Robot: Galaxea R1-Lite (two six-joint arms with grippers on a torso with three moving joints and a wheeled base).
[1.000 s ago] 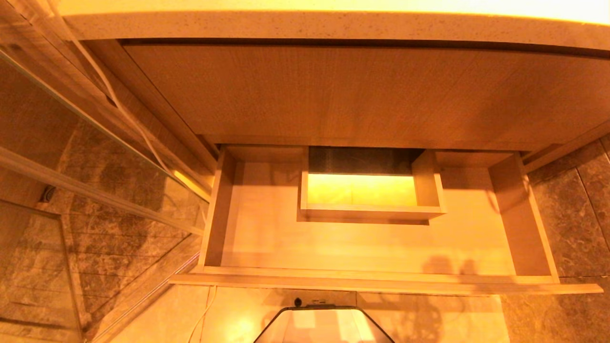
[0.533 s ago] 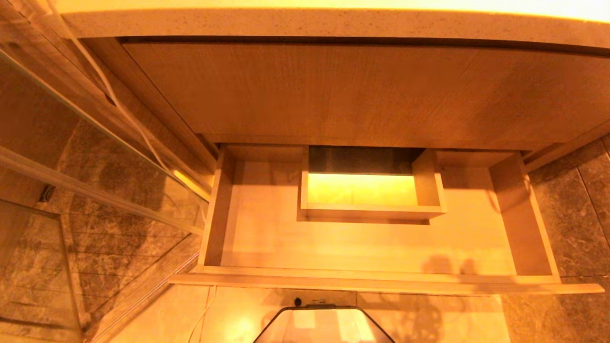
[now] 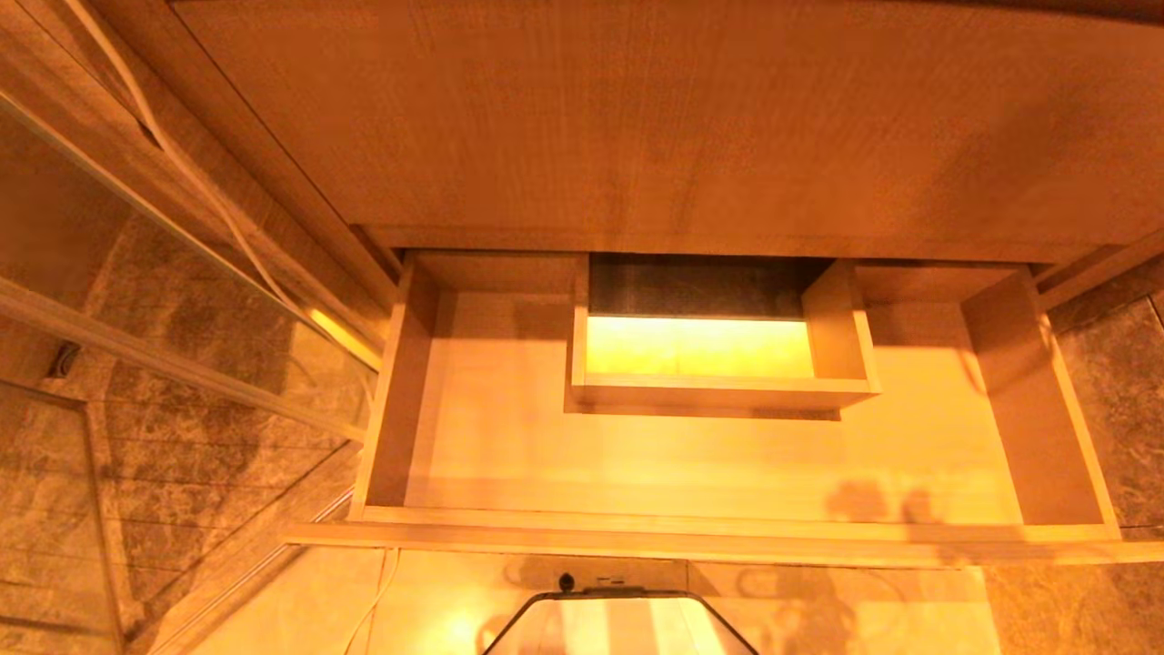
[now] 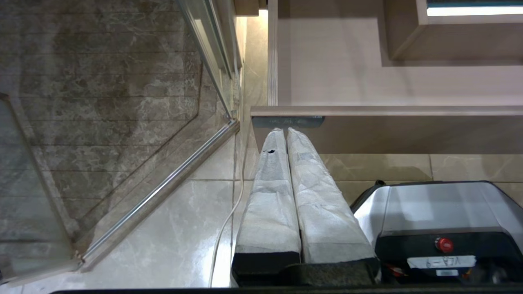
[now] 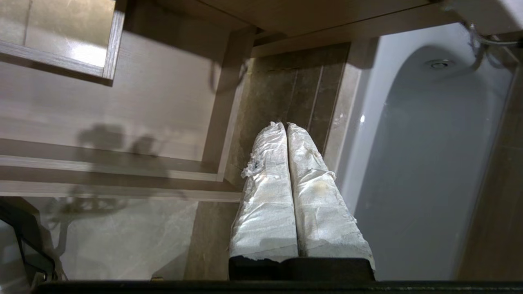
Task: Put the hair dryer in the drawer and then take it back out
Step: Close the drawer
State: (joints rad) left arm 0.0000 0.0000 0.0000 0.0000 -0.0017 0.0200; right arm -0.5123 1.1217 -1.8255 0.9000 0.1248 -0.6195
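Your wide, shallow light-wood drawer (image 3: 637,464) stands pulled out with only its boxed rectangular cut-out (image 3: 718,387) inside; you can see no hair dryer anywhere. Your left gripper (image 4: 284,130) hangs pressed closed before the drawer front, empty. Your right gripper (image 5: 284,124), likewise closed and empty, hangs beside the drawer's right end, near a white bathtub (image 5: 425,163).

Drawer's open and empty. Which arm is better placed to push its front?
Left, probably: the left gripper points at the drawer front's left end; the right gripper hangs past its right end, beside the bathtub.
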